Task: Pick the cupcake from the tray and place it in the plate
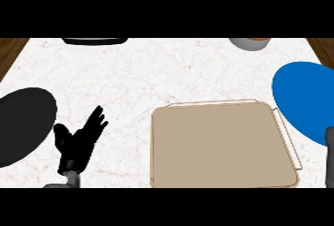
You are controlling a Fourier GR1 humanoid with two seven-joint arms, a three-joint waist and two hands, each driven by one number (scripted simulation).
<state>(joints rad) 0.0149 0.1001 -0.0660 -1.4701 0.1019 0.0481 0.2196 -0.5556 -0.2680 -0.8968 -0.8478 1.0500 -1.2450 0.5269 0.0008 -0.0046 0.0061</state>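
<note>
Tan tray bare, no cupcake to be seen, left robot hand idle beside it.

Tray sits closest to me on the white marbled bench, and its flat tan surface shows nothing on it; the cupcake itself appears nowhere I can look. Left of the tray, the left robot hand stands with fingers spread and pointing up, holding nothing, resting. Right of the tray lies the blue plate, partly overlapping its corner; a grey forearm rises just past the tray's right edge, but the right robot hand is out of sight. Further left of the tray is a black plate. My guess: the cupcake is either hidden or already carried, so the next move hinges on bringing it over the blue plate.
</note>
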